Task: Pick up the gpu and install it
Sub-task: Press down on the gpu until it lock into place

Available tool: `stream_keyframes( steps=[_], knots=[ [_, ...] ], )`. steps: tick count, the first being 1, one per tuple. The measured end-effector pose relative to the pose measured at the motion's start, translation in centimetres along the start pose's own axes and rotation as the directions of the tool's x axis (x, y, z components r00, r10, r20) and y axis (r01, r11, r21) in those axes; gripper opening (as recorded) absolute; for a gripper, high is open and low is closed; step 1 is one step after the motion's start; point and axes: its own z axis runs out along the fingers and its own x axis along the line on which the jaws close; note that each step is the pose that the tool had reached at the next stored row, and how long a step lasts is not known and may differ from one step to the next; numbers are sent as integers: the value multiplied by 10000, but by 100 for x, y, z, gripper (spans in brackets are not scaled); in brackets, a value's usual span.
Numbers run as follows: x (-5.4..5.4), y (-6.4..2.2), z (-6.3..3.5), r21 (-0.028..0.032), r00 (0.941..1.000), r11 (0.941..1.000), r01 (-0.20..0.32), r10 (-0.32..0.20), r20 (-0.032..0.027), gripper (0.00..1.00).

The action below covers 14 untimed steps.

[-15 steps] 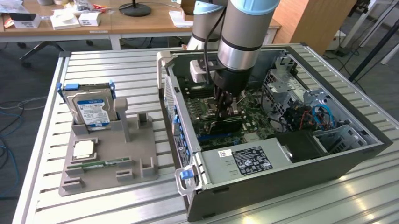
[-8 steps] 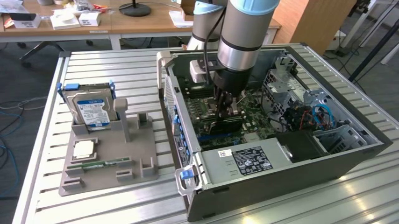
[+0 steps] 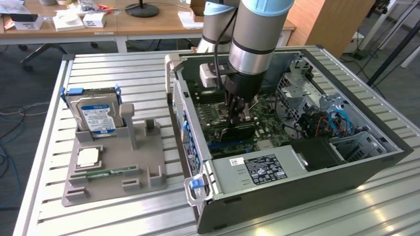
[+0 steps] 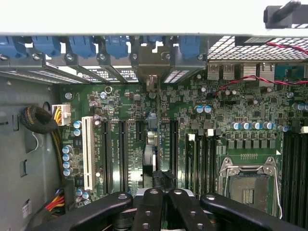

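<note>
Work surface: slatted aluminium table (image 3: 367, 206), bright glare patches on the near slats. Behind it, wooden desk (image 3: 131, 22) with small white boxes (image 3: 78, 20) and a black round lamp base (image 3: 142, 10). Dark carpeted floor (image 3: 26, 83); blue cable (image 3: 10, 132) trailing at the exterior view's left. Wooden panel (image 3: 331, 22) at rear.

Slatted table (image 3: 98, 216): computer case (image 3: 341, 169), grey holder (image 3: 115, 169)

I see printed labels on the hard drive (image 3: 98, 117) and the power supply (image 3: 262, 168), but nothing I can read.
</note>
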Motion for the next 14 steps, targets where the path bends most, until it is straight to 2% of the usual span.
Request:
stream_keyframes(
  steps=[10,14],
  knots=[
    [-2,1,16,8,10000,10000,0,0,19,10],
    [0,2,11,1,10000,10000,-1,1,5,10]
  ],
)
